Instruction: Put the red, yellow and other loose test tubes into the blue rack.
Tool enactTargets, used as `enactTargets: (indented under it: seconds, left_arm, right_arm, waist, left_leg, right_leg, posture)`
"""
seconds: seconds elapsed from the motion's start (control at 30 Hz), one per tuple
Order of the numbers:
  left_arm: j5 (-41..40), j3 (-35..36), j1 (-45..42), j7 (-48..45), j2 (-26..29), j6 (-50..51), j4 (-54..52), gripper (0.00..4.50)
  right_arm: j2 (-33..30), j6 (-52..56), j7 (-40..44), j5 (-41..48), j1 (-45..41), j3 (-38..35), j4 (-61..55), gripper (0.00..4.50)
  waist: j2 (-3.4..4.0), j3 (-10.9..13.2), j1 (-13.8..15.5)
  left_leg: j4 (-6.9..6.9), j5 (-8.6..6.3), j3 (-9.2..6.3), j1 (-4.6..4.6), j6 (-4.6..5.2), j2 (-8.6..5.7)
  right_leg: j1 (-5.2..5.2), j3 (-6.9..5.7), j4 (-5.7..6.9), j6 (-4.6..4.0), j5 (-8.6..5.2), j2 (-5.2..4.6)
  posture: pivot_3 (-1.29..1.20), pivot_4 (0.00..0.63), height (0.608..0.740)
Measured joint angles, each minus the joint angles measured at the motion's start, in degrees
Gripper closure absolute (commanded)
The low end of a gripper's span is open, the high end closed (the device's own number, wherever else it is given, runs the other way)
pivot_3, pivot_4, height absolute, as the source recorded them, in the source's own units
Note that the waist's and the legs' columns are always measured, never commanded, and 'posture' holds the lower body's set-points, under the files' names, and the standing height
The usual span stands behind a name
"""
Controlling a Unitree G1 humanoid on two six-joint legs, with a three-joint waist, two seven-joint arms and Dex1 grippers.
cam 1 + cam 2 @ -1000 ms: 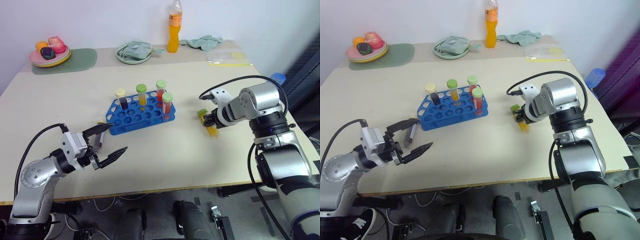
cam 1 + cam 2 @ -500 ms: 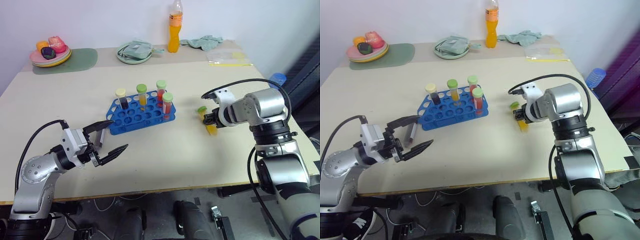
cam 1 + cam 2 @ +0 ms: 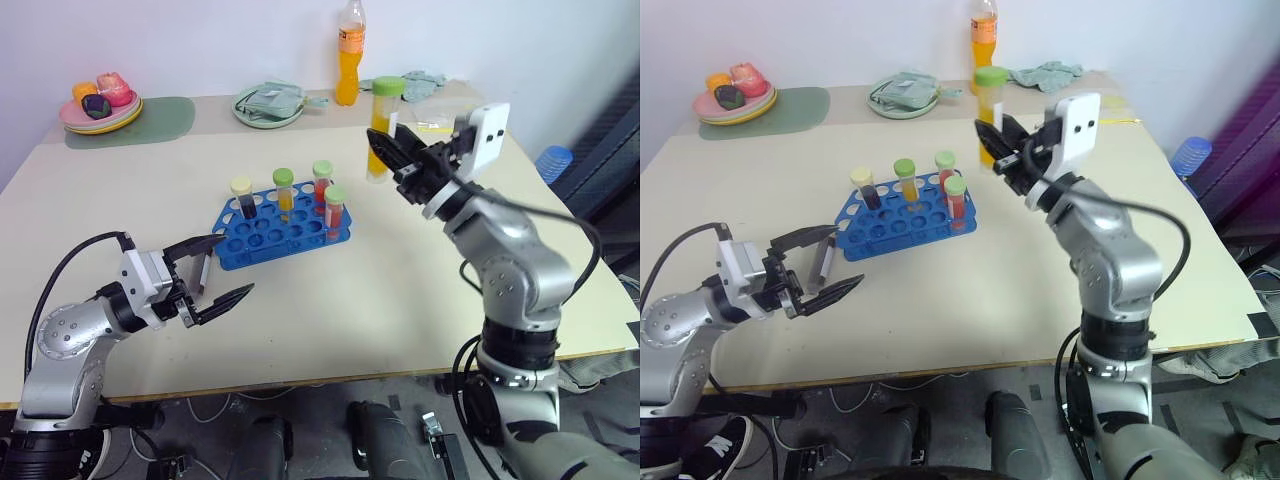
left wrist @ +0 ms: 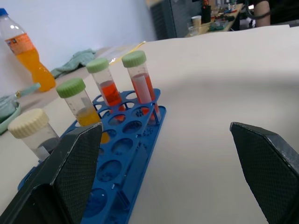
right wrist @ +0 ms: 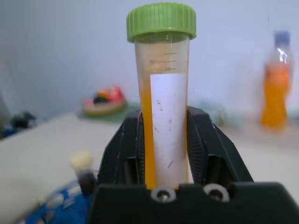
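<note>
Above the table (image 3: 400, 290), right gripper (image 3: 392, 158) is clamped on a yellow test tube (image 3: 382, 125), green cap up, held upright well clear of the blue rack (image 3: 283, 228). Left gripper (image 3: 212, 278) hangs fingers spread wide, holding nothing, just beside the rack's near corner. One loose tube (image 3: 824, 264) lies on the table right by the left fingers. Held tube looks light, stiff, smooth plastic, likely slippery; grip sits low on the barrel, cap end free. Rack holds four capped tubes (image 3: 334, 211) along its far side, near holes free. Those caps could snag an insertion. Orange bottle (image 3: 348, 55), plates, cloth stand far back, out of the way.
</note>
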Motion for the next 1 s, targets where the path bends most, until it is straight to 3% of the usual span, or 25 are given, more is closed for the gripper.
enactTargets:
  seconds: [0.1,0.23,0.47,0.73,1.0]
  left_arm:
    - [-0.01,0.01,-1.02,-0.57,0.17,0.18,1.57,0.0]
    - [-0.34,0.03,-3.66,-1.2,0.52,0.69,2.79,0.0]
    - [-0.45,1.51,-3.61,-2.08,2.23,0.67,5.31,0.0]
    - [-0.44,2.34,-0.43,-1.82,2.52,0.66,4.75,0.0]
    - [-0.44,3.73,0.78,-0.99,2.6,0.98,2.82,0.0]
  right_arm:
    - [3.38,-12.56,0.57,-5.62,3.36,7.0,4.14,3.76]
    - [11.13,-29.46,0.78,-11.51,3.37,14.1,21.07,3.76]
    - [15.36,-46.54,1.15,-16.01,0.18,16.37,39.26,3.76]
    - [15.59,-53.83,-5.1,-24.84,-1.57,17.42,53.43,3.76]
    - [16.04,-54.92,-6.78,-25.53,-2.78,17.26,56.39,3.76]
  waist:
    - [0.0,0.0,-0.13]
    - [0.01,0.01,-0.22]
    - [0.0,0.01,-0.1]
    - [0.0,0.01,-0.12]
    - [0.0,0.0,-0.13]
  left_leg:
    - [0.0,0.0,0.02,0.04,0.0,-0.07]
    - [-0.01,0.02,0.01,0.07,-0.03,-0.04]
    - [-0.01,0.02,0.0,0.02,-0.05,-0.02]
    - [-0.02,0.04,0.0,0.03,-0.08,-0.01]
    - [-0.02,0.03,0.0,0.04,-0.08,0.01]
  right_leg:
    - [0.0,0.0,0.01,0.0,0.0,0.06]
    - [-0.03,0.0,0.07,-0.06,0.02,0.12]
    - [-0.03,0.0,0.02,-0.05,0.02,-0.03]
    - [-0.06,0.01,0.06,-0.06,0.02,-0.03]
    - [-0.06,0.01,0.08,-0.06,0.02,-0.04]
  posture:
    - [0.0,0.15,0.74]
    - [0.0,0.15,0.74]
    - [0.0,0.15,0.74]
    - [0.0,0.15,0.74]
    - [0.0,0.15,0.74]
